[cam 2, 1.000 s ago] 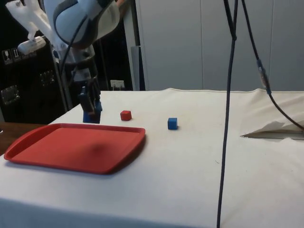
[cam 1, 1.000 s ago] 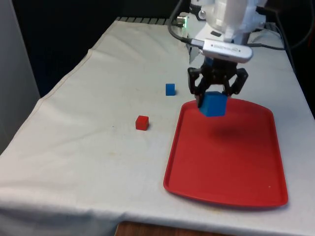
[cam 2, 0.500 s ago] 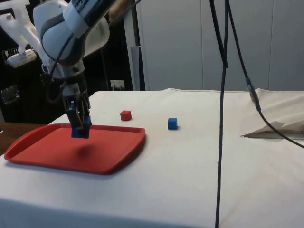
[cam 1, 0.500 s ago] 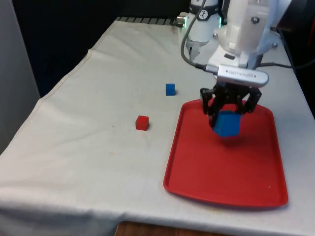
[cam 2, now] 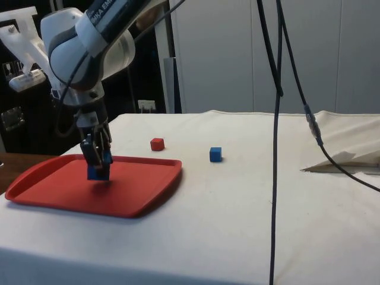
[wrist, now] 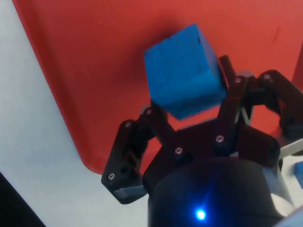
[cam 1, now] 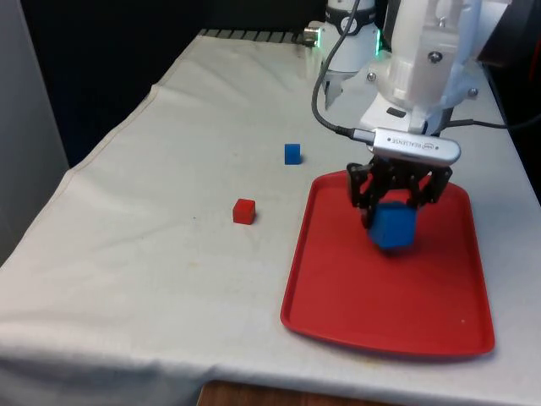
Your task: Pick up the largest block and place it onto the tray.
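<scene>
Large blue block: clamped in gripper, directly above the red tray interior, seemingly just off or barely touching its floor; release path straight down.

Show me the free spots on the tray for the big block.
The tray is bare except under the end effector, which holds the big block over its far half. The near half is open. Off the tray, the red block and small blue block lie apart on cloth.
</scene>
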Tool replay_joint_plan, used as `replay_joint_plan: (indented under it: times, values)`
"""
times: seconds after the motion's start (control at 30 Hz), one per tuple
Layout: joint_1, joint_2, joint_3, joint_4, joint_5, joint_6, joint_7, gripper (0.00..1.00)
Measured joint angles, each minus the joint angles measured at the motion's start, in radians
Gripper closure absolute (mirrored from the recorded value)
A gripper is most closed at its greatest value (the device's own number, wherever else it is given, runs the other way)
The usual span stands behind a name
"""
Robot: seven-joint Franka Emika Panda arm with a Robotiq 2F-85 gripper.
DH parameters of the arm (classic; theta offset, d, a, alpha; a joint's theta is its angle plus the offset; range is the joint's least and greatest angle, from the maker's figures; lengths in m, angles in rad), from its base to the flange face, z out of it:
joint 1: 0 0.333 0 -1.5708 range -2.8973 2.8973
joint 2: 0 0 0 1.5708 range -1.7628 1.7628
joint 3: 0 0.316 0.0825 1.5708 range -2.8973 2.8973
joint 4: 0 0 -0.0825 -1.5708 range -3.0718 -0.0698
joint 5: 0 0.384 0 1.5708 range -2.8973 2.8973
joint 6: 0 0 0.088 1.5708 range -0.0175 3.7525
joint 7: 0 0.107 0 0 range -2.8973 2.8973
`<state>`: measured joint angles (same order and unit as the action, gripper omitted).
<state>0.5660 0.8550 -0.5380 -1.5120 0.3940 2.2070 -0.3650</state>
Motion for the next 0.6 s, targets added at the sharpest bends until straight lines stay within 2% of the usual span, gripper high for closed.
replay_joint_plan:
  times: [0.1, 0.13, 0.2, 0.23, 0.27, 0.6]
  values:
    - [0.0, 0.0, 0.0, 0.0, 0.0, 0.0, 0.0, 0.45]
    - [0.0, 0.0, 0.0, 0.0, 0.0, 0.0, 0.0, 0.45]
    - [0.0, 0.0, 0.0, 0.0, 0.0, 0.0, 0.001, 0.26]
    - [0.001, 0.0, 0.0, 0.0, 0.0, 0.0, 0.001, 0.06]
    - [0.001, 0.0, 0.0, 0.0, 0.0, -0.001, 0.001, 0.01]
    - [0.001, 0.0, 0.0, 0.0, 0.0, -0.001, 0.001, 0.0]
